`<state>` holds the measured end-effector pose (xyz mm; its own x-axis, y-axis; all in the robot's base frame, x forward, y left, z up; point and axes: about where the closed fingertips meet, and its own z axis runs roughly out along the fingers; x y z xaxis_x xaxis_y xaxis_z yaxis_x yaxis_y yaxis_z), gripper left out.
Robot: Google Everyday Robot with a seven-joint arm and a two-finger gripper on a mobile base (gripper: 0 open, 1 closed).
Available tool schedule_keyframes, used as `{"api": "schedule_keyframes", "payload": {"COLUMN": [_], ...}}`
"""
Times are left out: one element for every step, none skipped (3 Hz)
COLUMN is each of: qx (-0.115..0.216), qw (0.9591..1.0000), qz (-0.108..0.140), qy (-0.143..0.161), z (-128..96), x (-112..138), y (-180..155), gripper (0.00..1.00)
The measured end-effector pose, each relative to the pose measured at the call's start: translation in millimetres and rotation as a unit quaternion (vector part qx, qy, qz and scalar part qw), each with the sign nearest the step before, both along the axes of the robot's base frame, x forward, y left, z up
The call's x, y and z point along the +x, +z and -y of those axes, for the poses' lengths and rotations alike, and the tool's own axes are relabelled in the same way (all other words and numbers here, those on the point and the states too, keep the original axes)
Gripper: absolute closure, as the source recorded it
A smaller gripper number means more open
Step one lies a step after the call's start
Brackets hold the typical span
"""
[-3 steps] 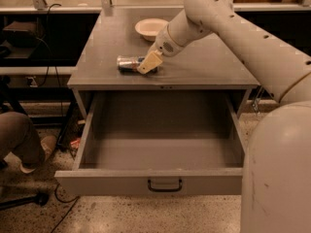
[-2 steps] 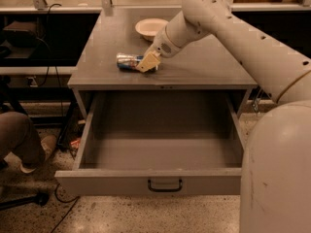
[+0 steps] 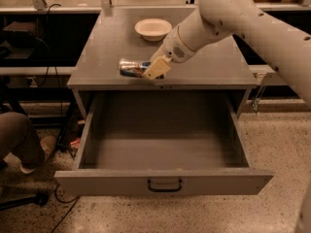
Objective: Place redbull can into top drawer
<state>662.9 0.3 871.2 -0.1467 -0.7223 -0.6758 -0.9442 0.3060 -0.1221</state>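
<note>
The grey cabinet (image 3: 112,42) fills most of what I can see, and its top drawer (image 3: 165,181) is pulled well out towards me, with the deep grey inside bare and the small black handle (image 3: 165,185) at the middle of the front panel. The robot's pale arm (image 3: 233,18) comes in from the upper right, slanting down and to the left across the cabinet top, wrist lowest. At the far left, by the floor, a person's bent leg (image 3: 14,140) and shoe (image 3: 43,147) sit beside the cabinet, clear of the drawer. A white bowl (image 3: 153,29) stands near the back of the top, just behind the wrist. The redbull can (image 3: 130,67) is held on its side just over the top near the front edge, above the open drawer. The tan gripper (image 3: 154,68) is right at the can's right end and covers it; it has a hold on the can.
</note>
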Motion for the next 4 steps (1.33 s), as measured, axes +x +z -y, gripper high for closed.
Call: {"api": "schedule_keyframes", "payload": {"qx": [0.009, 0.023, 0.038, 0.038], "qw": [0.9986, 0.9954, 0.9942, 0.9942], "qz": [-0.01, -0.04, -0.071, -0.071], "qy": [0.051, 0.084, 0.071, 0.071], "z": [9.8, 1.0, -18.2, -18.3], "x": [-73.0, -114.6, -137.1, -137.2], "y": [23.9, 3.9, -46.1, -46.1], "gripper": [1.0, 1.0, 1.0, 1.0]}}
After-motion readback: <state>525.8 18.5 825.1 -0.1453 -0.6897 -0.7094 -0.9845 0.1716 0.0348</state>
